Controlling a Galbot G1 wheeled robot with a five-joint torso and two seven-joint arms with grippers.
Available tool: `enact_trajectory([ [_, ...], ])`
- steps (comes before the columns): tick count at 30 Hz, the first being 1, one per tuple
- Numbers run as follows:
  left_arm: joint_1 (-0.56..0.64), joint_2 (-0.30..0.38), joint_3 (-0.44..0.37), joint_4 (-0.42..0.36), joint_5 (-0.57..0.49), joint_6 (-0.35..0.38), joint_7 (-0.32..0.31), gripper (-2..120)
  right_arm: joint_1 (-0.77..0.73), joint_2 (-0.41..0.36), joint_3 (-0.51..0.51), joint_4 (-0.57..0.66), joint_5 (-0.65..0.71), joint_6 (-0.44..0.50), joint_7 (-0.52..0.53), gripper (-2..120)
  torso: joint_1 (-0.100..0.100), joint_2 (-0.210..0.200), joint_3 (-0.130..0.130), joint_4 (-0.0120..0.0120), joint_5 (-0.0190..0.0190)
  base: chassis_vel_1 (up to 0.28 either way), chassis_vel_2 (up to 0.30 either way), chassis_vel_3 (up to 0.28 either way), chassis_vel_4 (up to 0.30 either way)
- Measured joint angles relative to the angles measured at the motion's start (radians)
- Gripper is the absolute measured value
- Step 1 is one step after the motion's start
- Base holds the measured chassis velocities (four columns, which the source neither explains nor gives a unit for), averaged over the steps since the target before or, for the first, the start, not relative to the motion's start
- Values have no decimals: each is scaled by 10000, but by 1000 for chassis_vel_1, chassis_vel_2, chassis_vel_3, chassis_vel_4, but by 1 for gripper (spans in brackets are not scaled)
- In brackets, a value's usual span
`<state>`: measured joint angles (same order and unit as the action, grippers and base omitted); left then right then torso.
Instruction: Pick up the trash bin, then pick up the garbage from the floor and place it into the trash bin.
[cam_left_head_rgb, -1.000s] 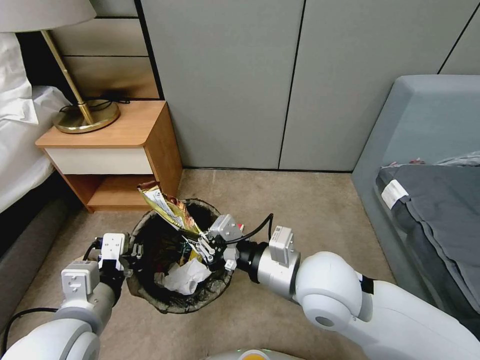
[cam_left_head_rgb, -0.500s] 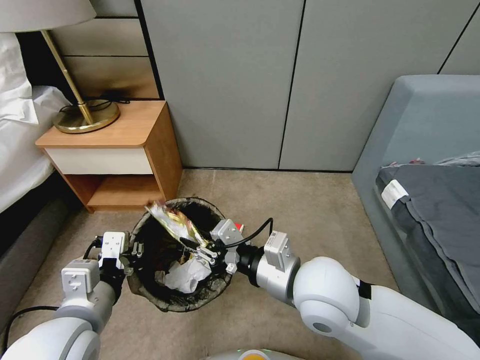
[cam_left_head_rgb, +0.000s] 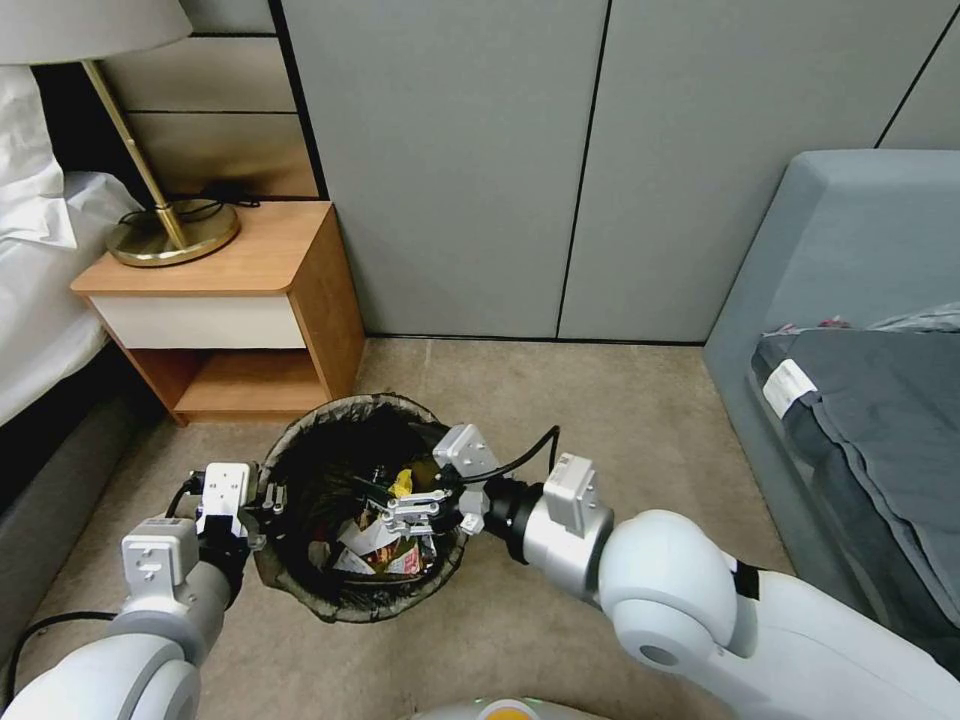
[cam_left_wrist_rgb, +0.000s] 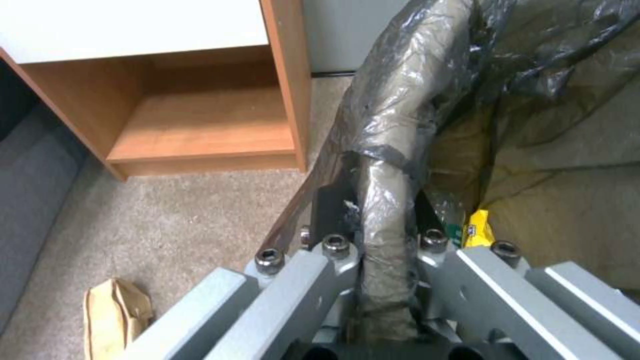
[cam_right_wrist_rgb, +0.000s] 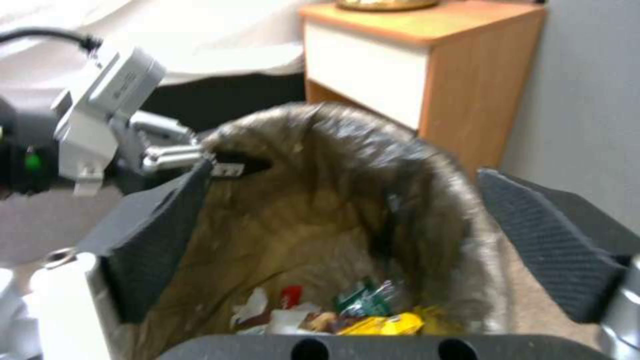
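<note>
Even, soft indoor light; deep shade inside the trash bin (cam_left_head_rgb: 340, 590); motion-blurred, hazy right wrist view

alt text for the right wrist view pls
The right gripper hangs open over the trash bin, with mixed garbage lying at the bottom. The left gripper clamps the bin's left rim.

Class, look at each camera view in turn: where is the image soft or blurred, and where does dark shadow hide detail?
Head view: sharp overall, but the trash bin's inside is deep shadow around the garbage. Left wrist view: the left gripper clamped on the rim looks soft up close. Right wrist view: blurred throughout, the right gripper's open pads and the nightstand smeared.
</note>
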<state>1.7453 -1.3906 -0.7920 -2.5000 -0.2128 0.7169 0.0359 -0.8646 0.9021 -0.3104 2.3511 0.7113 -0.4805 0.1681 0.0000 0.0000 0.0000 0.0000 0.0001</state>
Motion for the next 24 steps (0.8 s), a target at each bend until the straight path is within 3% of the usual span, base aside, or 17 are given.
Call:
enact_trajectory([
  [6, 46, 3, 4, 0, 19, -10, 8, 1, -1084, -606, 1566, 1301, -72, 348, 180, 100, 0, 0, 0, -1, 0, 0, 0, 0, 0],
  [11, 58, 49, 1, 0, 3, -21, 10, 1, -1948, -826, 2773, 1538, -71, 559, 427, 100, 0, 0, 0, 1, 3, 0, 0, 0, 0],
  [14, 82, 64, -21, 0, -13, -23, 18, 1, -2986, -880, 4181, 1548, -161, 777, 655, 100, 0, 0, 0, -5, 1, 0, 0, 0, 0],
  [18, 130, 4, -86, 0, -37, -25, 19, 1, -3260, -739, 4851, 1547, -137, 904, 983, 100, -1, 1, 0, 3, -1, 0, 0, 0, 0],
  [21, 116, -49, -103, 0, -44, -43, 9, 1, -3939, -456, 5686, 1541, -890, 1219, 1021, 100, 0, 0, 0, 6, -1, 0, 0, 0, 0],
  [24, 94, -124, -91, 0, -35, -89, 6, 1, -5445, 250, 7042, 1249, -2658, 2140, 651, 100, 0, 0, 0, 0, -1, 0, 0, 0, 0],
])
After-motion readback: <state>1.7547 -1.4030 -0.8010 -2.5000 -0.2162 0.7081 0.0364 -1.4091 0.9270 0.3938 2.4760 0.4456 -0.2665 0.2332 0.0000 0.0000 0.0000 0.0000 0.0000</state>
